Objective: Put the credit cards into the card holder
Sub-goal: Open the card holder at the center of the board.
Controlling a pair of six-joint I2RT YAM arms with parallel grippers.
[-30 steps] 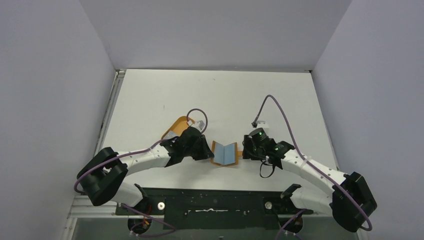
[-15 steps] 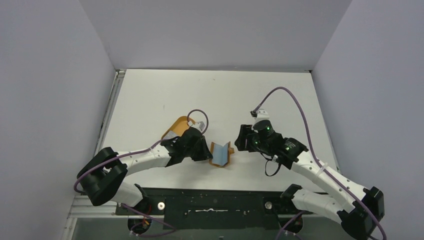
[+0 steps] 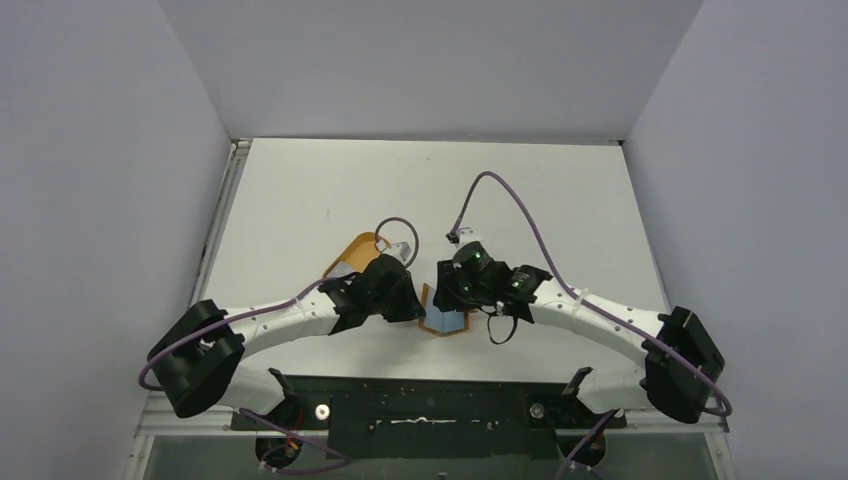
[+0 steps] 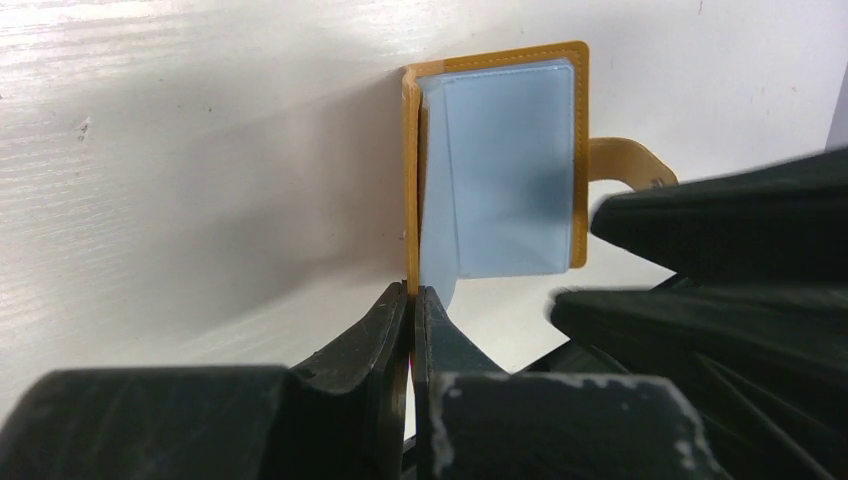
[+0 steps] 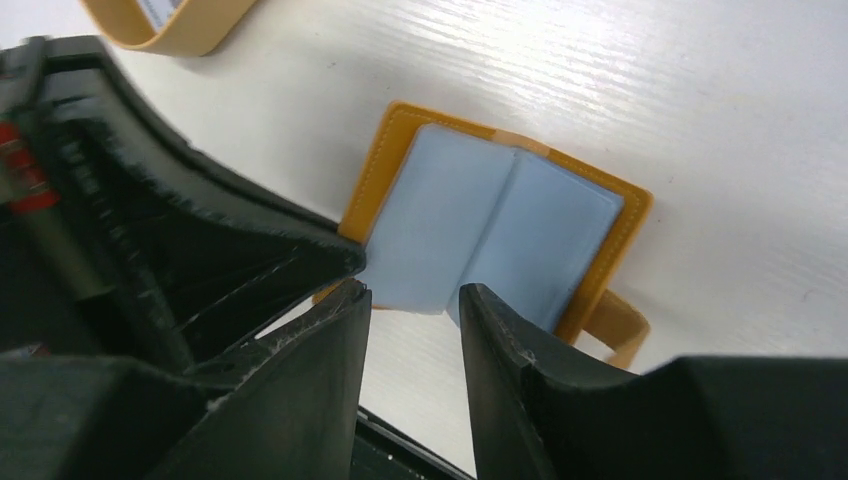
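Card holder, tan-orange, open near the table's 6 o'clock edge: 9 o'clock cover stood up, pinched in the left gripper, apparently to expose the blue pockets to the right gripper, poised spread-jawed from 3 o'clock; orange tray at 10 o'clock.

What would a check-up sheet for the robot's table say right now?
Surface: white table with a fine grain.
Job's things: card holder lies open, tan outside, light blue inside, with its left flap raised; no loose credit card clearly seen.
Clutter: orange tray behind the left arm, with something pale in it.
Hands: left hand is shut, pinching the edge of the raised flap; right hand is open above the holder's near edge and holds nothing.
Cables: purple cables run along both arms.
Surroundings: plain grey walls on three sides.
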